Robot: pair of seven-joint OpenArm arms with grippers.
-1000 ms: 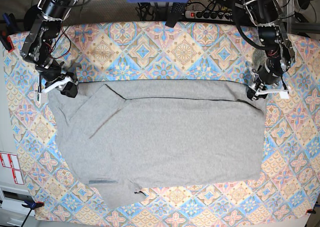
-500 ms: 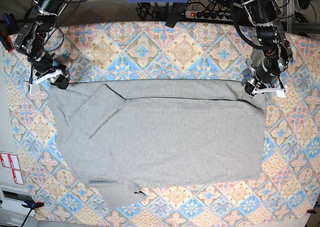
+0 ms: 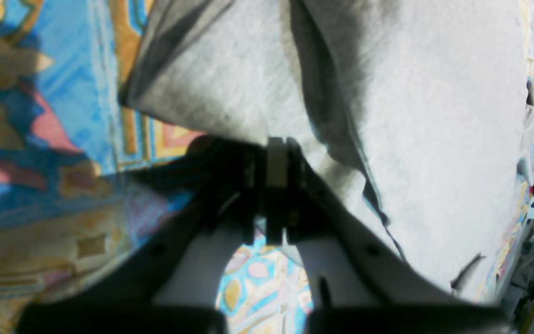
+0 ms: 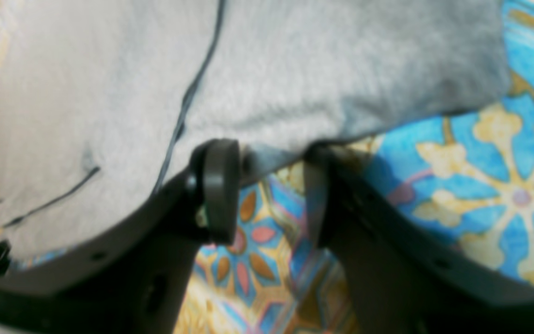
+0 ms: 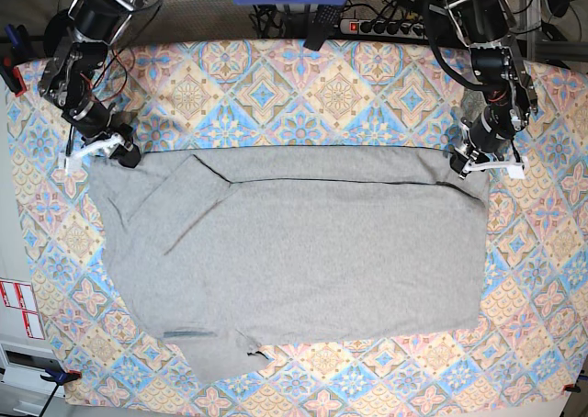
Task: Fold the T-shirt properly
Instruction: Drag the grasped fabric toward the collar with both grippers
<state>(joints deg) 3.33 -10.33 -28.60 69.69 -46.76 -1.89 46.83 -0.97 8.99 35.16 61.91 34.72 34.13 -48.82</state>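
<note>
The T-shirt (image 5: pixel 294 261) is lying spread flat on the patterned bench (image 5: pixel 303 86), plain side up. Step in hand, as judged: gripping the two far corners for a fold. The left end effector (image 3: pixel 276 153) is pressing together, pinching the shirt's edge at its corner. The right end effector (image 4: pixel 267 185) is standing spread, jaws straddling the hem, not yet gripping. Next move calls for closing the right jaws on cloth, then lifting both corners evenly.

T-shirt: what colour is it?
Plain heather grey T-shirt, no print visible; clearest in the base view.
</note>
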